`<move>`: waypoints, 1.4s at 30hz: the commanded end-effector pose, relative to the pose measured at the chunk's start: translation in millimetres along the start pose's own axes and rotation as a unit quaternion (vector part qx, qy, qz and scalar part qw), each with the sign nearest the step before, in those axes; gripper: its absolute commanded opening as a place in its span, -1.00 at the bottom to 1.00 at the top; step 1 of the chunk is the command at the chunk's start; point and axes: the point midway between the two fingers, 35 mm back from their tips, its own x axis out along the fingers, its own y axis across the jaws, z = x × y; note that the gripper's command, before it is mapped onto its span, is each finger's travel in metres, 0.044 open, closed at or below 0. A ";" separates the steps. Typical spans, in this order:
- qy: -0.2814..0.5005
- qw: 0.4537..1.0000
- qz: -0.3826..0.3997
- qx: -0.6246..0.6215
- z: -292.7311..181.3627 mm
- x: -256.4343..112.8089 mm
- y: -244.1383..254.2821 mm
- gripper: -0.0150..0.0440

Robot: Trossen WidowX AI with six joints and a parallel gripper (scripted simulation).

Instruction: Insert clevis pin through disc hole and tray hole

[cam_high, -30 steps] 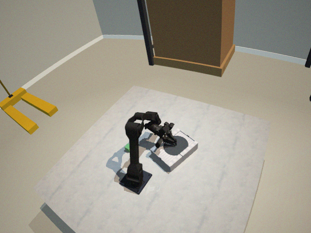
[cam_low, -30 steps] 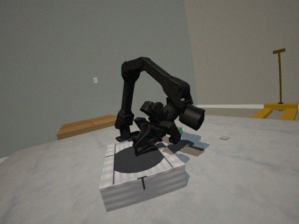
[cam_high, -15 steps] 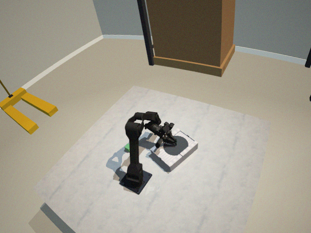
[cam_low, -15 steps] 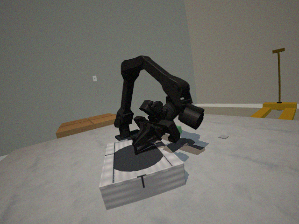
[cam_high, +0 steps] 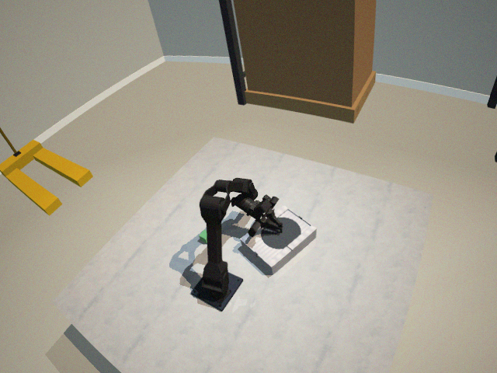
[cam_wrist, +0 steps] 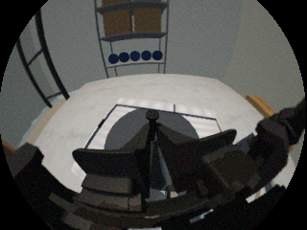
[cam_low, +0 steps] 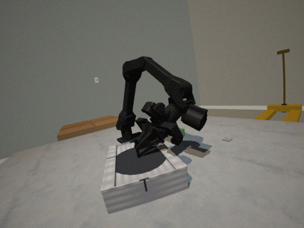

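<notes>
The fingers were nearly closed on the pin over the disc in the tray, and lowering it off-centre (the hole seemed hidden) could have jammed its tip or dragged the disc.

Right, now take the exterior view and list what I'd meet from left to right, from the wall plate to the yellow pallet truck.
White wall plate → dark disc → green block → small grey tile → yellow pallet truck.
</notes>
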 end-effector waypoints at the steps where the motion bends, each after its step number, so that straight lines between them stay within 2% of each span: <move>1: 0.000 1.000 -0.003 -0.005 -1.1 -0.4 0.1 -0.49; 42: -0.007 1.000 0.002 0.006 -2.2 -3.1 -2.6 -0.49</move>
